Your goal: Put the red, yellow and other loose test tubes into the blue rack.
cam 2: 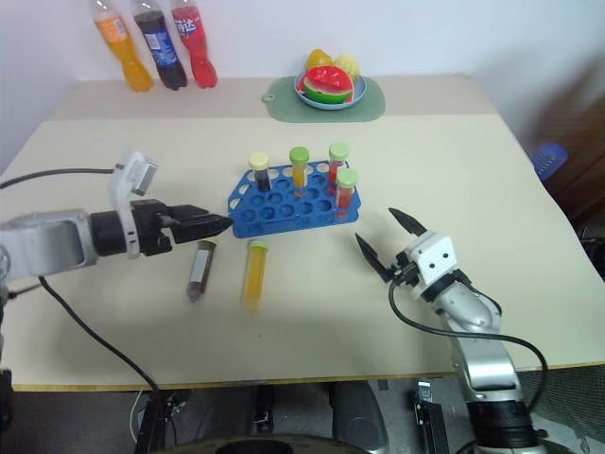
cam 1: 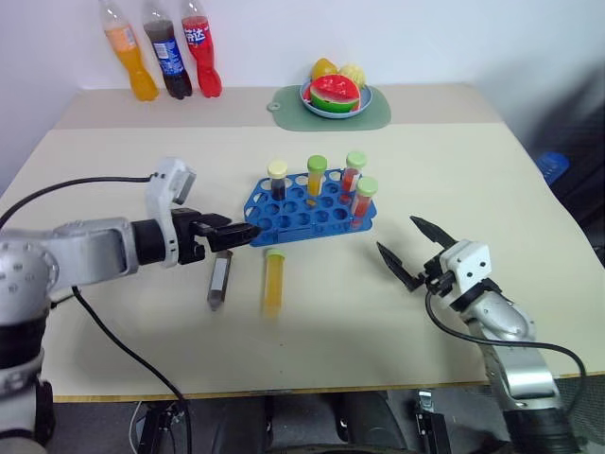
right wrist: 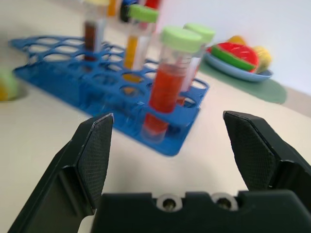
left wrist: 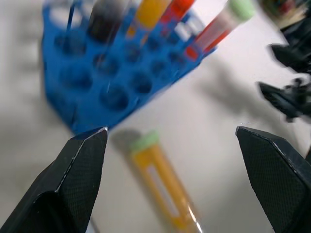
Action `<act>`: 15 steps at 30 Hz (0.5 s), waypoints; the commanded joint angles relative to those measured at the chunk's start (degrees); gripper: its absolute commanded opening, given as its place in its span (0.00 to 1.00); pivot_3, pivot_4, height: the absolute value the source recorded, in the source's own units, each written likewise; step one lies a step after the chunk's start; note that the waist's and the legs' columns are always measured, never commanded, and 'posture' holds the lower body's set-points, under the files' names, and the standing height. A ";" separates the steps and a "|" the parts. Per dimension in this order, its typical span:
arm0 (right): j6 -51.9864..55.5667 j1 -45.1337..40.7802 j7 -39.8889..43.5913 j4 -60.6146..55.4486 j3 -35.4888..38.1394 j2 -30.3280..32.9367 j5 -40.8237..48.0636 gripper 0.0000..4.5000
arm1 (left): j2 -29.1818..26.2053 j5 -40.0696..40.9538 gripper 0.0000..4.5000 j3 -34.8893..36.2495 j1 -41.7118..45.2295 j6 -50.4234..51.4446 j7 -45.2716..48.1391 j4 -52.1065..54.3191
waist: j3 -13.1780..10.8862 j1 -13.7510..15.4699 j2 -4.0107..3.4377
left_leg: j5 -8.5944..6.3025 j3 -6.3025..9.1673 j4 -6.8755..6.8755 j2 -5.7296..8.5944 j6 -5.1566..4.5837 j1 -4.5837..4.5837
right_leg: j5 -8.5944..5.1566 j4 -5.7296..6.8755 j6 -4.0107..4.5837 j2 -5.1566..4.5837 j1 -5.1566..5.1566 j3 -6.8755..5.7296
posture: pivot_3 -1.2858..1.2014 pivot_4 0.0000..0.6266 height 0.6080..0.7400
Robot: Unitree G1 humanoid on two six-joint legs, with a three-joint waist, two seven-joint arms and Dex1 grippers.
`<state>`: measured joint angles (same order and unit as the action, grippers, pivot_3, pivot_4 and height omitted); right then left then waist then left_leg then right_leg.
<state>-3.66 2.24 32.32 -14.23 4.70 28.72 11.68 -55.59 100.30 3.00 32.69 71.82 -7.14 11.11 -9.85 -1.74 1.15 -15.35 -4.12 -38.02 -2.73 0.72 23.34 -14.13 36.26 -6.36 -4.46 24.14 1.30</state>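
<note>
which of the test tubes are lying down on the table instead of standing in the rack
Two: the yellow-orange tube and the dark brown tube, side by side in front of the blue rack. The other four stand upright in its holes.

Two tubes (cam 1: pixel 246 281) before rack (cam 1: pixel 307 210)

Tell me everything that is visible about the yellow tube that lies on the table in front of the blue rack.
The yellow tube is a clear plastic tube filled with yellow-orange liquid and closed with a light green screw cap. It lies flat on the beige table, its cap end toward the blue rack but apart from it, beside a dark brown tube that also lies flat. Nothing touches it except the table; the open left gripper hangs above it.
</note>
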 commanded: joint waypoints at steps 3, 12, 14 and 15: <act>-1.51 7.72 12.33 -7.71 0.83 9.41 3.17 0.88 | -2.25 12.70 0.97 -16.65 16.72 10.91 -3.99 -16.73 | -0.05 1.37 0.08 | 0.00 -0.03 0.00 0.02 0.00 0.02 | -0.01 -0.02 0.01 0.03 0.02 -0.01 | 0.52 0.24 1.00; 0.24 18.94 20.79 -13.31 1.90 16.25 5.94 0.88 | 7.21 12.70 0.97 -40.83 42.59 20.68 -3.57 -44.89 | -0.17 2.17 0.38 | 0.00 0.10 -0.13 0.11 0.00 0.03 | -0.16 -0.23 0.20 0.05 -0.20 -0.05 | 0.52 0.24 1.00; 1.09 19.78 21.21 -14.46 1.59 16.38 6.39 0.88 | 9.24 12.70 0.97 -44.55 45.41 20.68 -3.63 -47.84 | -0.26 1.97 0.51 | 0.00 0.12 -0.11 0.10 0.00 0.04 | -0.17 -0.20 0.21 0.07 -0.14 -0.05 | 0.52 0.24 1.00; 1.63 20.08 21.35 -15.06 1.49 16.33 6.75 0.88 | 10.31 12.70 0.97 -46.05 46.56 20.68 -4.06 -49.07 | -0.27 2.00 0.54 | 0.00 0.14 -0.11 0.10 0.01 0.05 | -0.17 -0.19 0.21 0.08 -0.13 -0.06 | 0.52 0.24 1.00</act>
<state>-2.41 22.08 53.28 -26.02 5.57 44.39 17.12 -45.58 111.99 -41.59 76.51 92.06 -11.34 -36.87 -10.13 0.26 1.69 -15.35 -3.97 -38.14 -2.63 0.73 23.41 -14.30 36.08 -6.15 -4.38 24.02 1.23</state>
